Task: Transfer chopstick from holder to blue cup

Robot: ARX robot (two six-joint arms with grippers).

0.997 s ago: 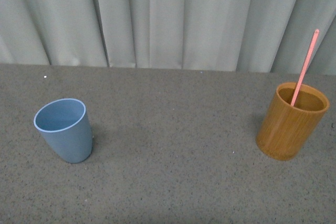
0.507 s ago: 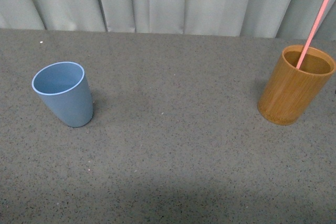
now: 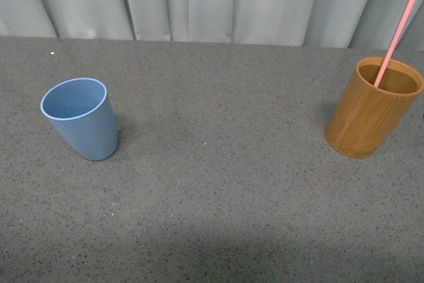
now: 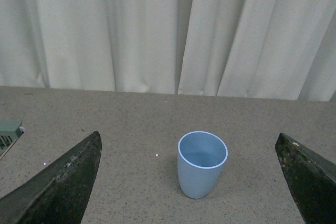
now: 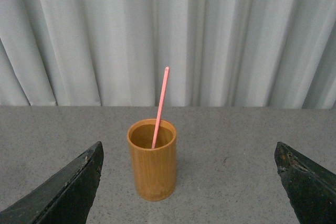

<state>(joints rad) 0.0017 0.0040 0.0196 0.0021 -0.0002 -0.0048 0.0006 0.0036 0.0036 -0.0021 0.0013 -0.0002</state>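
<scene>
The blue cup [image 3: 81,118] stands upright and empty at the left of the grey table. The orange-brown bamboo holder [image 3: 373,107] stands at the right with the pink-red chopstick [image 3: 399,31] leaning in it. Neither arm shows in the front view. In the left wrist view the blue cup [image 4: 201,163] stands ahead of my open left gripper [image 4: 191,182], apart from its fingers [image 4: 63,182]. In the right wrist view the holder [image 5: 153,159] and the chopstick [image 5: 160,106] stand ahead of my open right gripper [image 5: 189,182], nearer one finger [image 5: 68,184].
Pale pleated curtains [image 3: 212,1] hang behind the table's far edge. A pale green object [image 4: 8,132] shows at the frame's edge in the left wrist view. The grey table surface [image 3: 218,164] stretches between the cup and the holder.
From one second ago to half a second ago the front view tilted down, so cup and holder sit higher in frame. Since then nothing has moved.
</scene>
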